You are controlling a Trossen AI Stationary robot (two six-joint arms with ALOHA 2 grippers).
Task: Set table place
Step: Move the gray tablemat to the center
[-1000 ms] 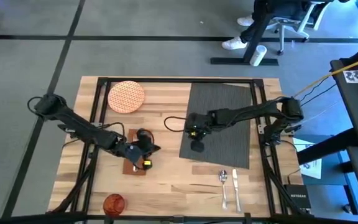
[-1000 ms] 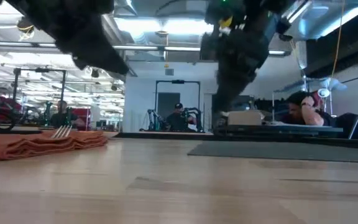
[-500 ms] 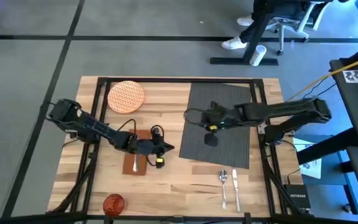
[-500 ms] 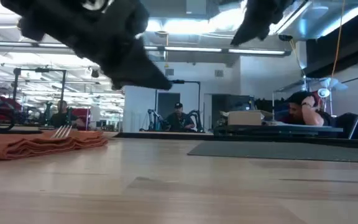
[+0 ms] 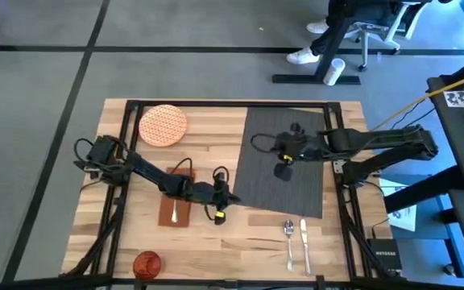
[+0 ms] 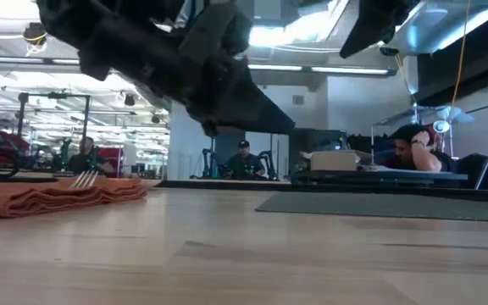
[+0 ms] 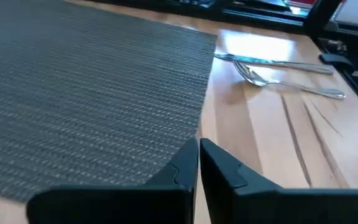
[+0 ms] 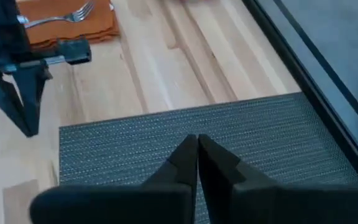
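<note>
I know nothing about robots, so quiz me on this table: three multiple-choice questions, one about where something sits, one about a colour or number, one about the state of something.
1. Where does the silver fork lie?
A. on the folded brown napkin
B. on the dark grey ribbed placemat
C. on the round orange-patterned plate

2. How many pieces of cutlery lie side by side on the bare light-wood table near its front edge?
A. none
B. two
C. four

3. How are the left gripper's fingers?
A. wide open
B. shut on a cup
C. shut, holding nothing

Answers: 1 A, the silver fork rests on the folded brown napkin. 2 B, a spoon and a knife lie on the light-wood table. 3 C, the left gripper shows its fingers pressed together over the edge of the dark grey ribbed placemat.
</note>
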